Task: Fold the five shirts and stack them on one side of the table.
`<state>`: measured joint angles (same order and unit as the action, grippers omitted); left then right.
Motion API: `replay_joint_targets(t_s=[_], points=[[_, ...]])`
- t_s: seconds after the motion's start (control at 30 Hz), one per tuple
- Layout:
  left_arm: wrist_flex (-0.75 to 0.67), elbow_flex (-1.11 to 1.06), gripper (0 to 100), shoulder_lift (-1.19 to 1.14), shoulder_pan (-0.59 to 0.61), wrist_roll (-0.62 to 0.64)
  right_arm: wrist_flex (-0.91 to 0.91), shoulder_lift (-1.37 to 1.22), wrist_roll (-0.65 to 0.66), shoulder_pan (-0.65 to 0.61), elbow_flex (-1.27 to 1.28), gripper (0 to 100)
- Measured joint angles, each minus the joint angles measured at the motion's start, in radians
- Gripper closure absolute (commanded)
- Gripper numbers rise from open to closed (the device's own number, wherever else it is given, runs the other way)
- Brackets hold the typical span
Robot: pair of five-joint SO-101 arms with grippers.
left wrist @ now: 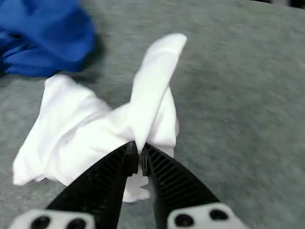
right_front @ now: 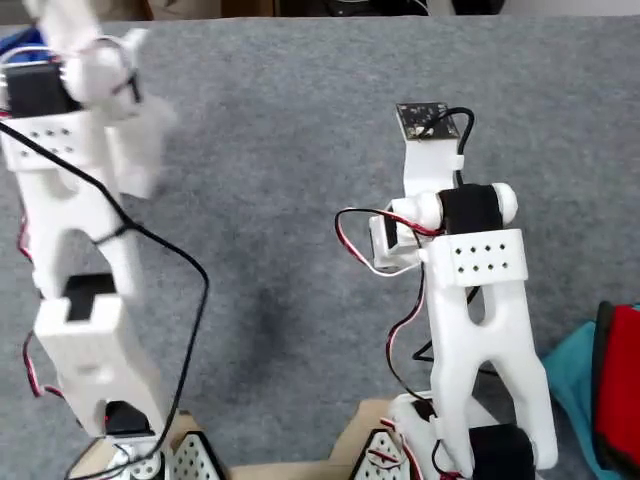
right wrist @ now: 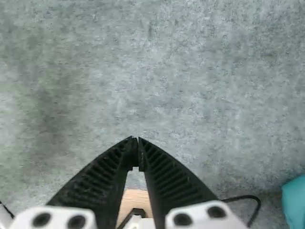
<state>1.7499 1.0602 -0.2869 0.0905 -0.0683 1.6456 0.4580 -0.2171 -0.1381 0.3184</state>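
From above, I see a grey bench (right_front: 290,150) with two white arms on it. The left arm (right_front: 75,250) stretches to the far left corner, where a white shirt (right_front: 140,140) hangs at its tip, and a bit of blue shirt (right_front: 20,45) peeks out just behind. The right arm (right_front: 470,290) stands near the middle, over bare bench. At the right edge lie a teal cloth (right_front: 575,385) and something red (right_front: 622,370). From the left arm's own camera, the left jaws are squeezed tight on a fold of the white shirt (left wrist: 95,138), which hangs all crumpled above the bench (left wrist: 238,95), with the blue shirt (left wrist: 43,38) just beside it. From the right arm's camera, the right jaws are closed with nothing between them, above the grey bench (right wrist: 190,71). A corner of the teal cloth (right wrist: 295,200) shows off to one side.
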Motion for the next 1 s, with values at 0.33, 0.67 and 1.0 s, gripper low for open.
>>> replay_joint_targets(t_s=[0.33, 0.67, 1.0], points=[[0.0, -0.382, 98, 0.238, -0.35, 0.0, 0.084, 0.0, 0.238, 0.304, -0.055, 99.3], [0.0, -0.5, 91, 0.253, -0.58, 0.06, 0.092, 0.0, 0.427, 0.526, -0.055, 99.3], [0.0, -0.5, 66, 0.261, -0.453, 0.308, 0.103, 0.0, 0.443, 0.522, -0.055, 99.3]])
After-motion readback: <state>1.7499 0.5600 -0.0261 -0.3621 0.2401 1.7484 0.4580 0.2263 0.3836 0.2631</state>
